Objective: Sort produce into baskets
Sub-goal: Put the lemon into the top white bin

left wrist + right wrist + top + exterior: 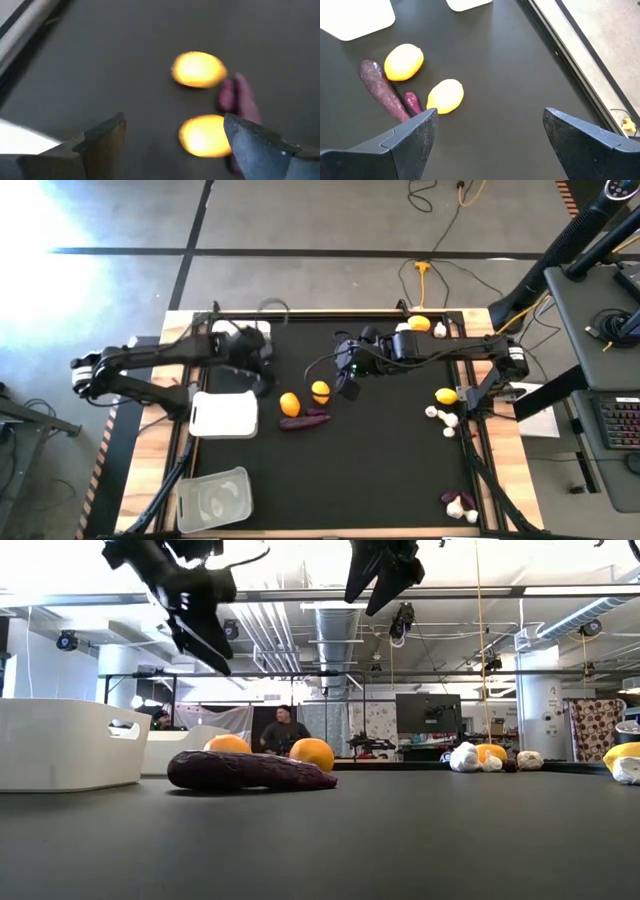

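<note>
Two yellow-orange fruits lie on the black mat mid-table, with a long dark purple piece resting on the mat just in front of them; a shorter purple piece lies beside it. My left gripper hangs open above the mat, between the far white basket and the fruits, holding nothing; its wrist view shows both fruits beyond its fingers. My right gripper hangs open in the air just right of the fruits, also holding nothing.
A white basket sits left of the fruits and a clear basket at the near left. At the right edge lie a yellow fruit, white bulbs, and a purple piece with a bulb. More produce lies at the far right.
</note>
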### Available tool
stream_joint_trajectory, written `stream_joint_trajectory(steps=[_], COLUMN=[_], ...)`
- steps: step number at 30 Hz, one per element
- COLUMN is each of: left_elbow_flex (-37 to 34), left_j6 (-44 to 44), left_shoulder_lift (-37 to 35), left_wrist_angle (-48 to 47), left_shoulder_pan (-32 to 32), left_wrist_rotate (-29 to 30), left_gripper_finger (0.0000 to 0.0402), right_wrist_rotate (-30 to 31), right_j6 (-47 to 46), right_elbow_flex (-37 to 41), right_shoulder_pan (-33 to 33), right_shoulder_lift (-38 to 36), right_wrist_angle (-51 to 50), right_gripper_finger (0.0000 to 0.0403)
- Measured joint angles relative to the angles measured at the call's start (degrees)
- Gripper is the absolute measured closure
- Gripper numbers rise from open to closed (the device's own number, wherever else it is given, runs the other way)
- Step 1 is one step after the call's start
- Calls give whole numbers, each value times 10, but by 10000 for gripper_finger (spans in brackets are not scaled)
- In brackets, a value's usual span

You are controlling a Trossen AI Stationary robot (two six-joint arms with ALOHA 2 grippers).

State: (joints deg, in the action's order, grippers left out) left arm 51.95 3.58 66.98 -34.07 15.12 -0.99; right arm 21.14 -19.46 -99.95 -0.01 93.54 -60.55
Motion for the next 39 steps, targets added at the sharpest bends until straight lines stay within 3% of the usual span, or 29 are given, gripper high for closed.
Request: stream_joint_trajectory(steps=[8, 18, 23, 29, 39], left_elbow_flex=[-1, 41, 76, 101, 103], left_j6=[-154, -309, -413, -472, -468], left_shoulder_lift=[60, 151, 211, 281, 337], left_wrist_angle=[6, 6, -49, -75, -74], left_shoulder_pan=[-109, -106, -96, -91, -91], left_wrist_rotate=[-6, -74, -70, -56, -31], left_gripper_finger=[83, 83, 83, 83, 106], right_wrist_rotate=[-1, -2, -4, -6, -4], right_j6=[-9, -69, -81, -100, -91], right_elbow_flex=[0, 0, 0, 0, 0], right_shoulder_pan=[0, 3, 8, 13, 15], right_shoulder_lift=[0, 0, 0, 0, 0], right_wrist_angle=[0, -1, -2, -11, -18], right_gripper_finger=[51, 51, 51, 51, 51])
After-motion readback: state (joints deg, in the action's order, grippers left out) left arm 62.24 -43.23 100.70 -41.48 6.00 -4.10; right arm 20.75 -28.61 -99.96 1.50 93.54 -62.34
